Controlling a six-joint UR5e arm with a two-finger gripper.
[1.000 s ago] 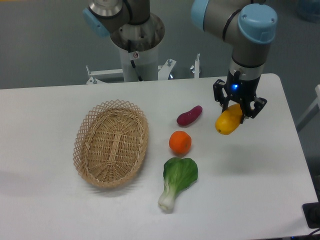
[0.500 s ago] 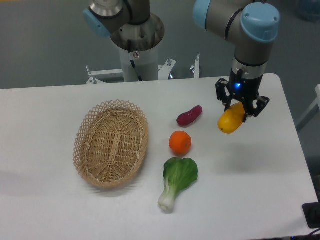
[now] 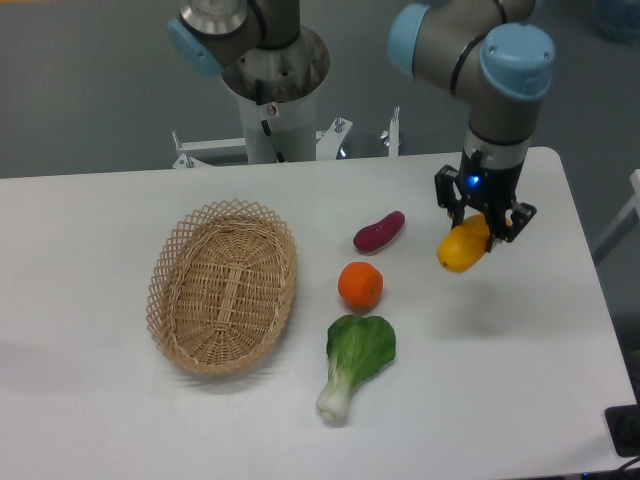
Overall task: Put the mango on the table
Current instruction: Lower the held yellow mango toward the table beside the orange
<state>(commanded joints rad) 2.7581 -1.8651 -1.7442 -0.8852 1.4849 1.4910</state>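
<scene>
The black two-finger claw is pinching the smooth yellow-orange oval mango at its upper end. The mango is hanging tilted above the white matte desk, right of the purple-red sweet potato.

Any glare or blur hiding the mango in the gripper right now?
Fixed camera: even, soft lighting, no glare on the table; the mango is sharp in the gripper, with only a faint shadow on the table below it; a blue light glows on the gripper.

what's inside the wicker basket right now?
Nothing visible: the basket shows only its bare woven floor. The mango is off to the right, held in the tool above the table. The near wall hides a thin strip of floor.
</scene>
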